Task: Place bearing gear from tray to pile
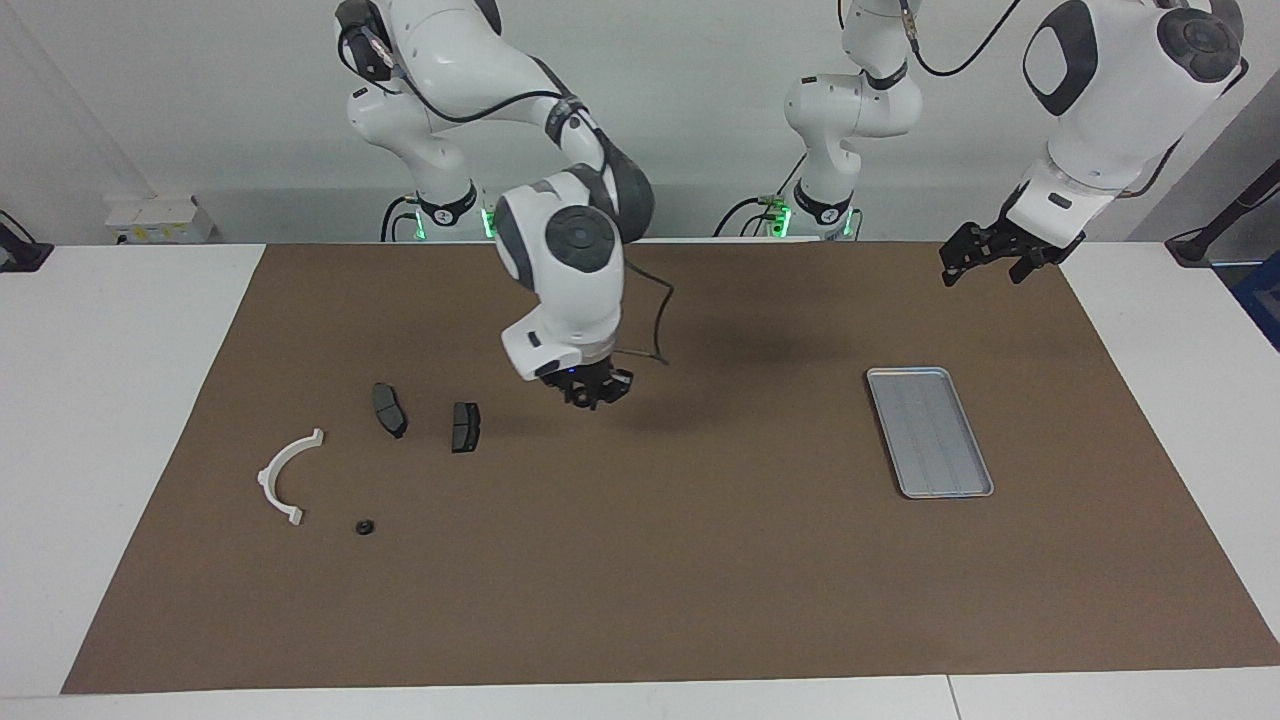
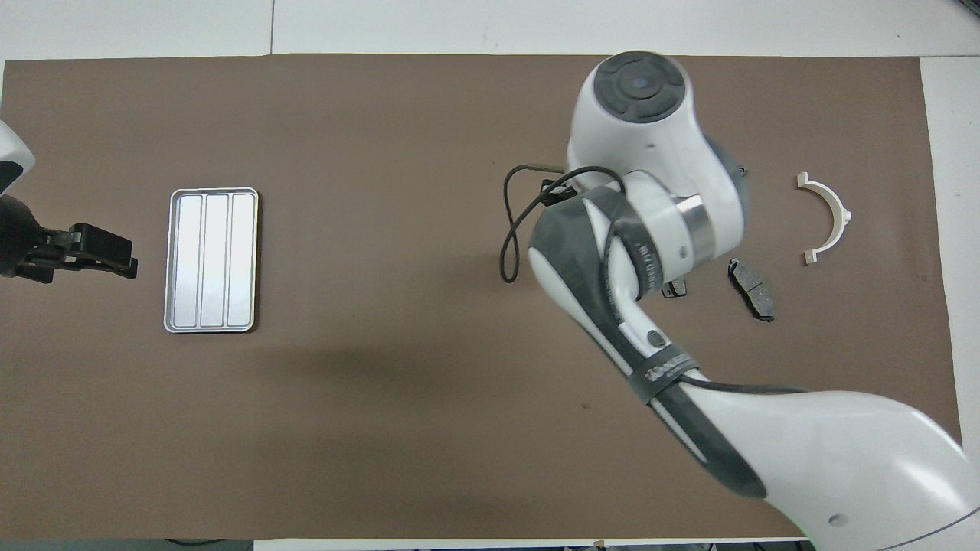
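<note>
1. Right gripper (image 1: 596, 392) is hanging well above bare brown mat (image 1: 640, 560), mid-table, beside the nearer dark plate (image 1: 465, 426). Fingertips are sitting close together; can't tell if they're pinching anything, since whatever's between them is too small to make out.
2. Left gripper (image 1: 985, 258) is waiting up in the air over the mat corner at the left arm's end, jaws standing wide, holding nothing.
3. Tray (image 1: 975, 478) is lying flat on the mat toward the left arm's end, nothing showing in it.
4. Pile is sitting toward the right arm's end: white curved bracket (image 1: 283, 472), 2nd dark plate (image 1: 389, 409) between bracket & the first plate, all apart from each other.
5. Small black round part (image 1: 365, 526) is lying on the mat just beside the bracket's end, farther from the robots than both plates.
6. In overhead view the right arm (image 2: 651, 229) is covering the round part & most of one plate.
</note>
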Controlling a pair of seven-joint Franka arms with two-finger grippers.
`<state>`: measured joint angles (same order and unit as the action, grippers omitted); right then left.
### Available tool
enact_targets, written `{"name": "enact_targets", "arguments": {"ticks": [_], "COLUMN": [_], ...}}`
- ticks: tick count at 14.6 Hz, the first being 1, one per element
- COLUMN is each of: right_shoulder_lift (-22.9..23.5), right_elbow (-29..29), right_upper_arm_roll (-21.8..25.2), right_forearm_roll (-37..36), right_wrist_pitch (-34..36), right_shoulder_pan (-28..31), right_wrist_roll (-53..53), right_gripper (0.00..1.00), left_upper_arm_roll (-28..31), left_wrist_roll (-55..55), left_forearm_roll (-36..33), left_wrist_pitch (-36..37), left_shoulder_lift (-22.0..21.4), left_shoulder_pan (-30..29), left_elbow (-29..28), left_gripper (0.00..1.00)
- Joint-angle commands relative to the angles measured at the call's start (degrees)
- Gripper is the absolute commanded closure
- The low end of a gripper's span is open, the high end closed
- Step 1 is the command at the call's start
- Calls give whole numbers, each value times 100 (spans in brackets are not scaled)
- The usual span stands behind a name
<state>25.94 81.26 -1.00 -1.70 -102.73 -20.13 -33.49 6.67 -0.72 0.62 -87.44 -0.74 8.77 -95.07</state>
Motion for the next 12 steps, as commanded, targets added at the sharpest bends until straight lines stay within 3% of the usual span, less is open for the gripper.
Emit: {"name": "enact_targets", "arguments": {"ticks": [1,4,7,12], "right_shoulder_lift": [69,86,455,799], "right_elbow": [265,890,909,918], "right_upper_arm_roll": [-85,-76,-76,-76], "right_forearm_roll": [-129,-147,-593,-665], "right_wrist_pitch": [-604,-1529,-1960,-2532], "right_shoulder_pan": [735,1256,1467,1635], "right_wrist_roll": [1401,2319,2338,2487], "right_gripper": [100,100,100,100], "left_upper_arm_roll": [54,54,62,62], "left_wrist_roll": [20,11,20,20], "left_forearm_roll": [70,61,61,61], "left_wrist_pitch": [-71,-71,-71,-71], "left_shoulder_lift": [-155,-164,-181,-208], "left_shoulder_pan": [63,72,64,55], "left_elbow": [-169,-196,-178,-178], "left_gripper": [0,0,0,0]}}
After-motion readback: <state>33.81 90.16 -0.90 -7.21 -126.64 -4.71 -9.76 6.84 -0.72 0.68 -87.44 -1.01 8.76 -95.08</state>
